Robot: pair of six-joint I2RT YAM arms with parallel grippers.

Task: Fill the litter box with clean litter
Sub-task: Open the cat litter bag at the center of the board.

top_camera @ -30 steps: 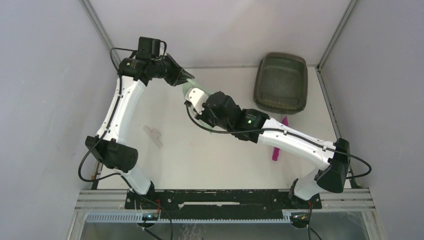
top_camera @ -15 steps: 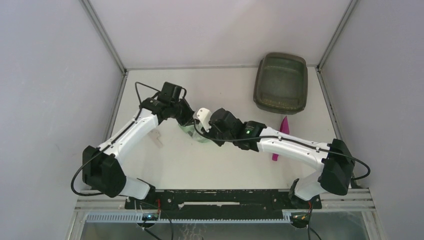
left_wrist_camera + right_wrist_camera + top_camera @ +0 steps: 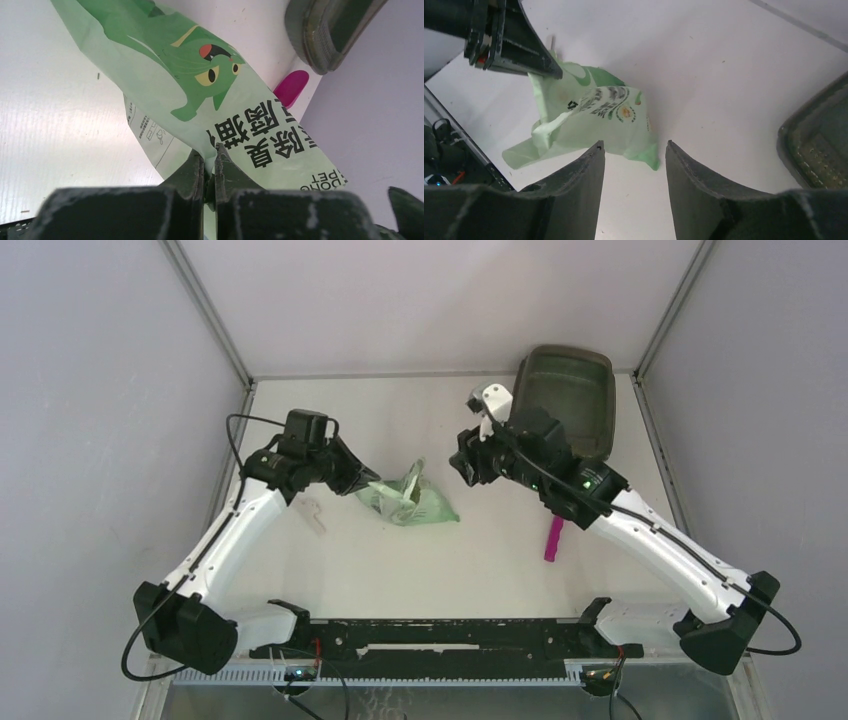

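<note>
White tabletop: left hand pinches green bag, right hand spread, empty.

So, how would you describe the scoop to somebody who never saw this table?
Find the dark grey tray in the far right corner of the white table. In front of it, a thin scoop lies partly under the right arm. It is the only bright pink thing; the bag is green.
</note>
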